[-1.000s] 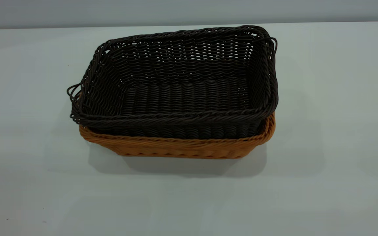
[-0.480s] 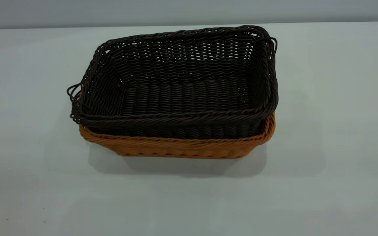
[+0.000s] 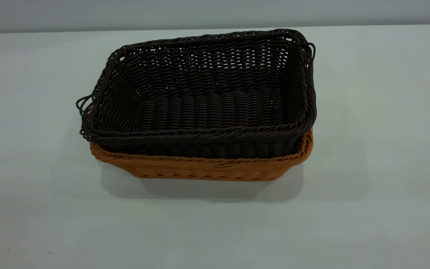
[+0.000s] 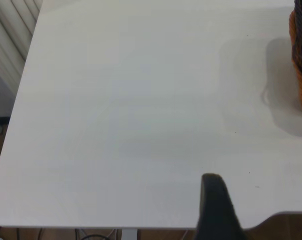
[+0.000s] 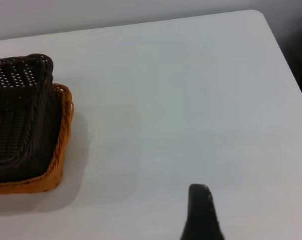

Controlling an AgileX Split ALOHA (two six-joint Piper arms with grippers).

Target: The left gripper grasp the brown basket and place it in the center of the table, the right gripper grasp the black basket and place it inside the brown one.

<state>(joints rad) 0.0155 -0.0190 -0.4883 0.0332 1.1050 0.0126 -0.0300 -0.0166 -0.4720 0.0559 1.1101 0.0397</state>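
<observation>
The black basket sits nested in the brown basket mid-table; both look light, stiff wicker, best pinched at the braided rim. Whether my left gripper and right gripper are parted, I can't tell

Exterior camera: above table level, angled down, facing the stacked baskets at mid-frame; near, arms out of frame. Left wrist camera: high over one table corner, looking down past a dark fingertip; basket stack at frame edge. Right wrist camera: same, from the other side. All three views share the stack and the tabletop.
</observation>
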